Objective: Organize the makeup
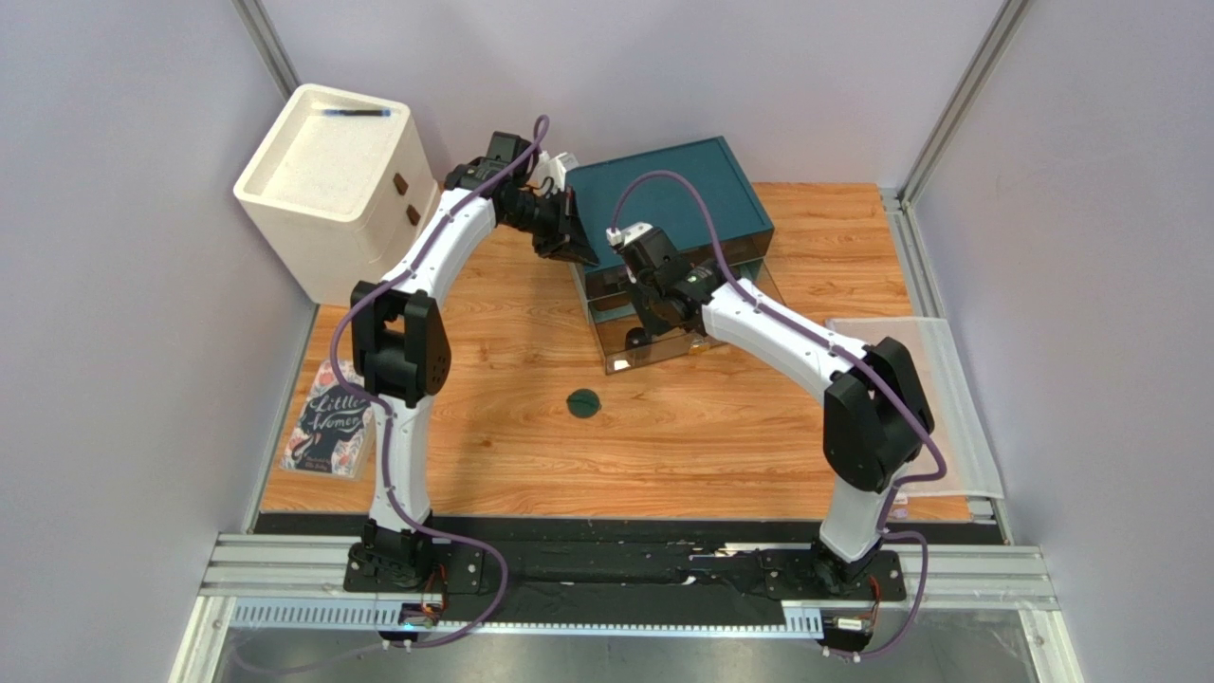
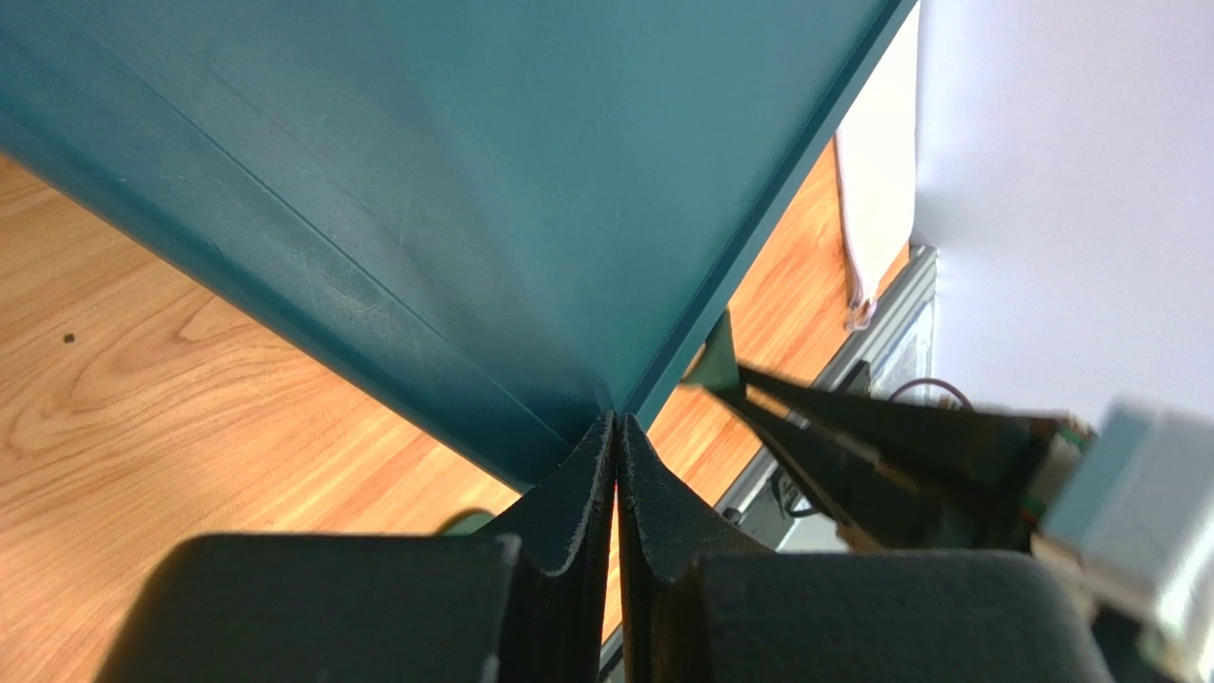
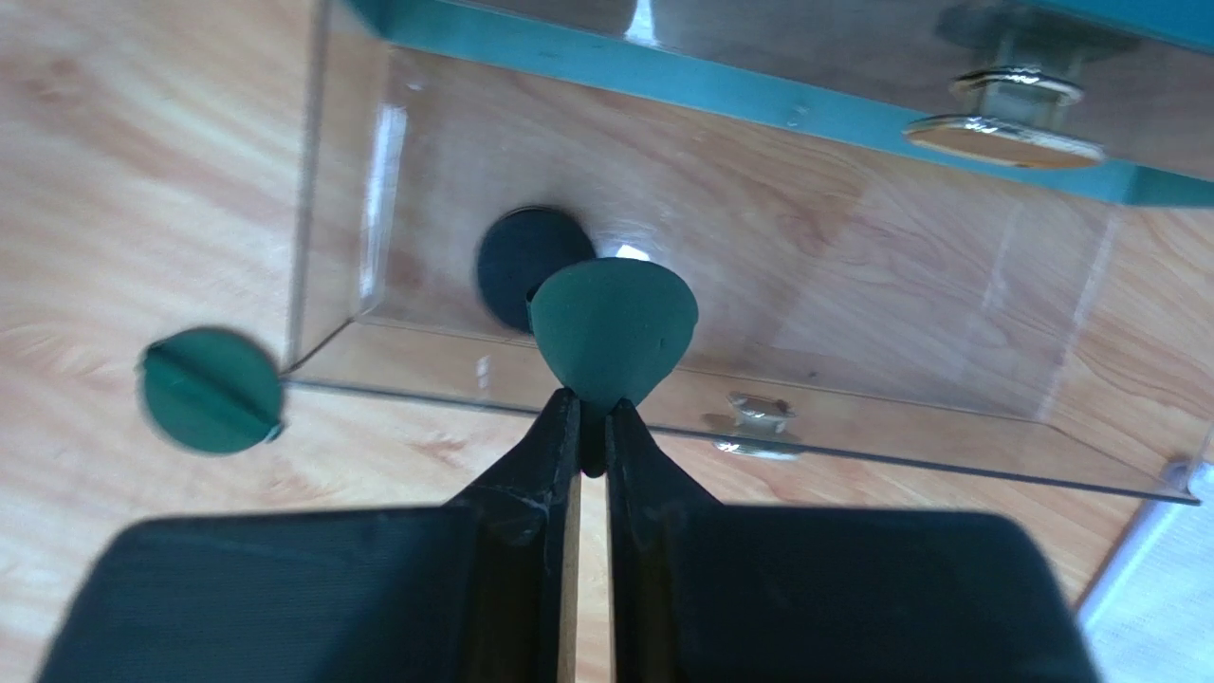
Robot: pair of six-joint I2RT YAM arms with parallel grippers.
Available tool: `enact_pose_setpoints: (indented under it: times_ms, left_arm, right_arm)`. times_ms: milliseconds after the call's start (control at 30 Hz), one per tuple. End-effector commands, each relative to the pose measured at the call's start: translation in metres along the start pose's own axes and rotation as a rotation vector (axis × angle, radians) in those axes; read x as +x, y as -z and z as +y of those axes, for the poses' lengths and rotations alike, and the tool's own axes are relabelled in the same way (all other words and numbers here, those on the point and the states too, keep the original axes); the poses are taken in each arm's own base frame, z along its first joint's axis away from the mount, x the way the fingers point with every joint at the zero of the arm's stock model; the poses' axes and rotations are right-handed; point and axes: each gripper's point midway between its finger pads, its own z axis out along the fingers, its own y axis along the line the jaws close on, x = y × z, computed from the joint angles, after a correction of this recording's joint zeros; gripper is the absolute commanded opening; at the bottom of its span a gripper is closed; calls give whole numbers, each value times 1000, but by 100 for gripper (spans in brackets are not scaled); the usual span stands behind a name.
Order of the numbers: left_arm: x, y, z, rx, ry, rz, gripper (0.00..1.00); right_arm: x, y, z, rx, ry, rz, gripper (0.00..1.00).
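Wood-grain tabletop (image 1: 684,427), lilac walls (image 1: 114,285), teal organizer (image 1: 684,192), green compact (image 3: 613,327) in right jaws

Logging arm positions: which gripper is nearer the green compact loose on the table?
Right. The right gripper, pinching another compact over the clear drawer, is near the loose compact; the left gripper is farther, at the teal box.

The top camera looks steeply down from above and behind the arm bases (image 1: 413,567) over the wooden worktop (image 1: 684,456). The left wrist camera sits tight against the teal box-shaped drawer cabinet (image 2: 428,185). The right wrist camera looks down, close, at that cabinet's clear plastic drawer (image 3: 855,285). It shares with the top view a flat dark-green round compact (image 3: 211,390) on the worktop.
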Motion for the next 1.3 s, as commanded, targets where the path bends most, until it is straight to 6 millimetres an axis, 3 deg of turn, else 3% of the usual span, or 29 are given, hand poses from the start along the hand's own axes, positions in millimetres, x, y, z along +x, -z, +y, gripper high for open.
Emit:
enact_pose_setpoints:
  times_ms: [0,33,100,200,300,433,600,800,1033,1267]
  left_arm:
    - [32,-8,44,-136,103,120,9]
    - [32,-8,44,-136,104,121,9]
    - [32,-7,44,-137,101,120,9]
    - [32,-7,45,-140,101,120,10]
    - [29,-6,45,-139,100,113,9]
    - [29,-6,45,-137,103,114,10]
    - [29,-7,45,-131,108,115,10]
    - [28,-5,47,-137,110,113,10]
    - [25,0,48,-144,110,108,10]
    - [25,2,47,-142,107,107,10]
  right_arm:
    - [-20,-3,-16,97,-40,-8,42]
    - [-19,-4,-18,115,-42,1,54]
    - [-16,-9,-20,136,-45,19,68]
    - [-22,-4,-20,128,-55,-6,75]
    - [-30,5,-9,60,-36,-47,73]
    - [-33,21,35,-96,122,-121,72]
    - [3,13,99,-301,217,-46,67]
    - [31,4,146,-435,260,34,63]
    - [56,-23,170,-468,298,132,61]
    - [63,-51,167,-397,310,168,55]
